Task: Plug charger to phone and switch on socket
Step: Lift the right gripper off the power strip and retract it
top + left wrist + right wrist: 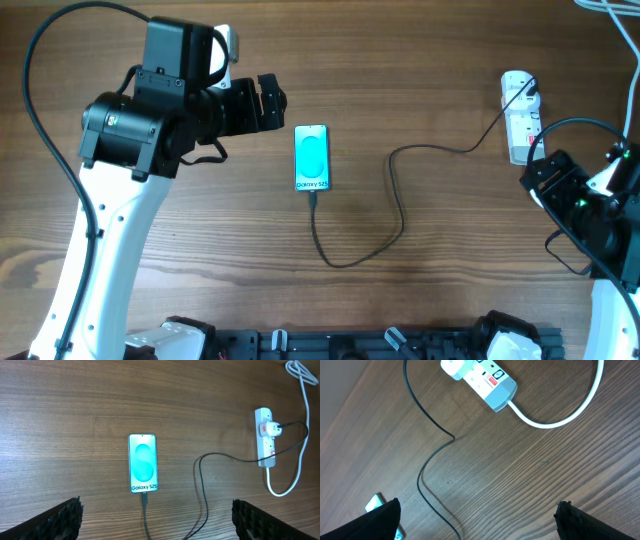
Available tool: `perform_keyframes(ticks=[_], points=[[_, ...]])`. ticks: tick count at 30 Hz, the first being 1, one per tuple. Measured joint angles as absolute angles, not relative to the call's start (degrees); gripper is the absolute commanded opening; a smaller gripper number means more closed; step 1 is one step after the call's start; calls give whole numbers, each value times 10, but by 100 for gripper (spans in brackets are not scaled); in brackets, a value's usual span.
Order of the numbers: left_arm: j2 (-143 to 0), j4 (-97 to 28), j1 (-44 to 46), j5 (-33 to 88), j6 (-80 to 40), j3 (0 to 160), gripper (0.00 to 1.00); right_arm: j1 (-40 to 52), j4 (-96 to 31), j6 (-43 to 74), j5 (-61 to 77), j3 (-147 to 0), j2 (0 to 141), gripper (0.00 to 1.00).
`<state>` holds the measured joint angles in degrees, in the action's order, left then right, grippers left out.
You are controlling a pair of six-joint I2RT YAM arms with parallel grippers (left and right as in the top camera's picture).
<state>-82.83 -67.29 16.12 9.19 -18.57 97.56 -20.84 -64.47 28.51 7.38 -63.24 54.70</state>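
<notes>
Eyes on the left claw (156, 512): it hangs above the counter (60, 410) with its jaws spread wide and nothing between them, both dark fingers (60, 520) framing the bottom corners of its wrist view. Dead ahead of it lies the phone (143, 463), flat, screen up and glowing teal, with the "Galaxy" lettering on the short edge nearer the claw. The charger (202, 490) is in. Its connector tip sits in that near edge, and the thin black cable runs back toward the gap between the fingers. It comes up again further right and sweeps away to the socket (265, 445), far ahead and off to the claw's right. A white plug (271, 429) is seated in the strip, and a thick white lead (300, 435) curls off its near end.

Now the right claw (477, 515): it is wide open too and empty, touching nothing. The socket lies ahead of it, a little left of centre, with red marks on its face. Whether the switch is on, I cannot tell. The charger cable snakes from the plug down toward the finger on the left of this view, and a corner of the phone peeks in just beside that finger.
</notes>
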Motion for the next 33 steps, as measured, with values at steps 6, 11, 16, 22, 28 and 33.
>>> perform_keyframes(ticks=[6, 11, 16, 22, 28, 33], points=[[-828, -673, 161, 92, -186, 976, 100, -152, -562, 252, 62, -629, 481, 100], [-828, -673, 161, 92, -186, 976, 100, -35, -426, 175, 60, -591, 385, 100], [-828, -673, 161, 92, -186, 976, 100, -8, -329, 163, 60, -452, 260, 100], [-828, -673, 161, 92, -186, 975, 100, 0, -198, 161, 75, -303, 103, 100], [-828, -673, 161, 92, -186, 975, 100, 29, -83, 159, 79, -181, 43, 100], [-828, -673, 161, 92, -186, 975, 100, 41, -21, 159, 70, -124, 14, 100]])
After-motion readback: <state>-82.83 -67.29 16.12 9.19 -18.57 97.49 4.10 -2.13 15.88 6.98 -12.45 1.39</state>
